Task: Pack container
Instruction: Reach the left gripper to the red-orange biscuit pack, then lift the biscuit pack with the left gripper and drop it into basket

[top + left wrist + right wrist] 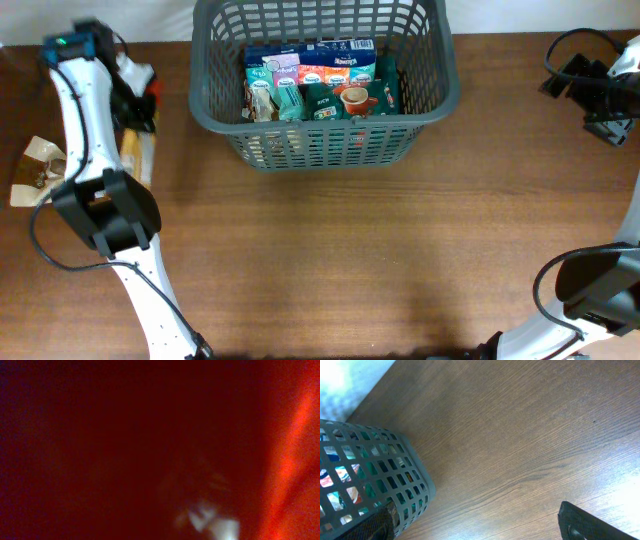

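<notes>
Fingers [590,525] of the right gripper [475,522] stand spread and empty, seemingly parked clear of the container [320,148] at upper centre, while the left gripper [135,98], grip unreadable, is likely down at the loose packets at left, whether holding one or not unclear.

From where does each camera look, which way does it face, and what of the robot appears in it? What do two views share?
Overhead: above the brown wooden table, facing straight down on the large dark grey slotted plastic basket of snack packets; left arm and right arm show.
Left wrist: close to something red; only dark red blur, no fingers visible.
Right wrist: well above the table, away to the right of the basket, facing its corner across the table; its dark tool fingers show, wide apart.
Shared: overhead and right wrist both show the basket.
</notes>
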Controlling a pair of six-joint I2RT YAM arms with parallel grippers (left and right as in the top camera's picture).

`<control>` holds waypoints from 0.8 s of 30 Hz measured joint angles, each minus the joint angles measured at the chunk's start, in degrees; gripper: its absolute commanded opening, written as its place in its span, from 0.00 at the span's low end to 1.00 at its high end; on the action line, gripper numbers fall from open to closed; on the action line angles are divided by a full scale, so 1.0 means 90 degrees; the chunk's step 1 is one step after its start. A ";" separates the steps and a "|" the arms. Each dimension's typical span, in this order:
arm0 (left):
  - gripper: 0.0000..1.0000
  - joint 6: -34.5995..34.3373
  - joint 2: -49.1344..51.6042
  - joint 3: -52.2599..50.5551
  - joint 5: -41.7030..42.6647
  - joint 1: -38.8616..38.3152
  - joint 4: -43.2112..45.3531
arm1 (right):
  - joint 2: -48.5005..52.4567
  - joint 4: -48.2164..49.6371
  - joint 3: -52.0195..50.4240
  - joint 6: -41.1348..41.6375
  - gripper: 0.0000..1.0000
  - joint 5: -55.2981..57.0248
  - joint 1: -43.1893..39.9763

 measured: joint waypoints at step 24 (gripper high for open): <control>0.02 0.5003 -0.2132 0.2492 0.0284 -0.4430 0.1846 | 0.0000 0.0002 0.0000 0.0005 0.99 0.0000 0.0000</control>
